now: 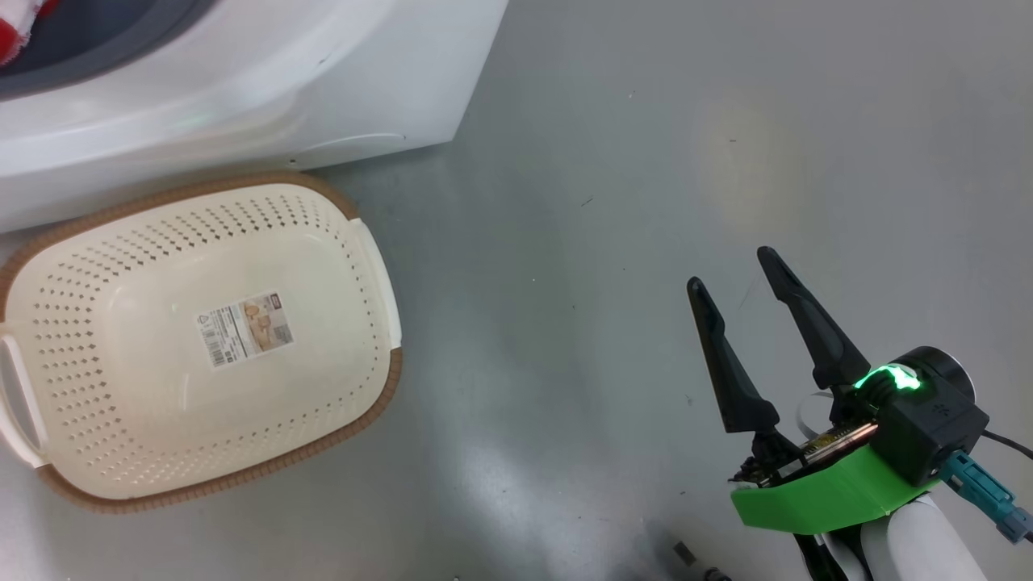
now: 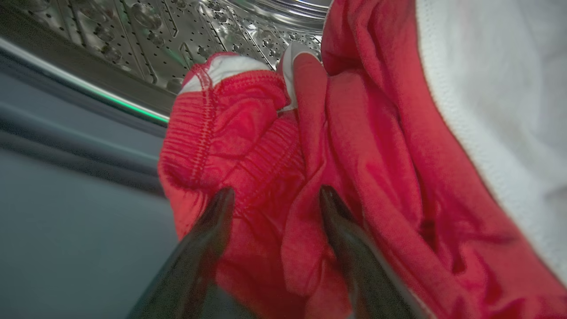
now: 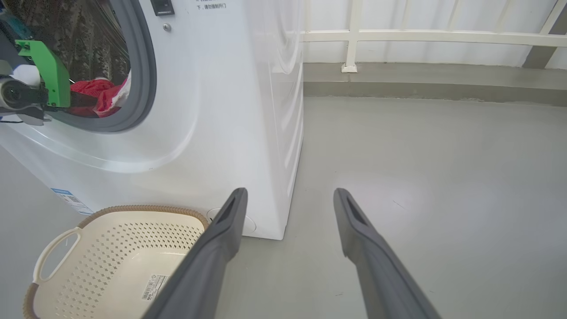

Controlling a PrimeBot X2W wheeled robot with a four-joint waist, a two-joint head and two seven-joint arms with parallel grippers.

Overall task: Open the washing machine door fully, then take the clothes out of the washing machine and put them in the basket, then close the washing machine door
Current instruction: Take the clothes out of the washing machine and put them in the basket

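Clothes, bright red fabric with white panels, lie inside white washing machine. Left gripper, jaws spread wide, straddles a fold, nothing clasped yet. Cream perforated plastic basket sits at machine's foot, likely for a short drop. Right gripper idles spread, empty.

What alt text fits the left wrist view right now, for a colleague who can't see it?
The left gripper, fingers spread open, points into a bundle of red clothes with a white panel, its tips at the fabric but not closed on it. Behind the clothes is the perforated steel drum; a blurred grey band runs along the left.
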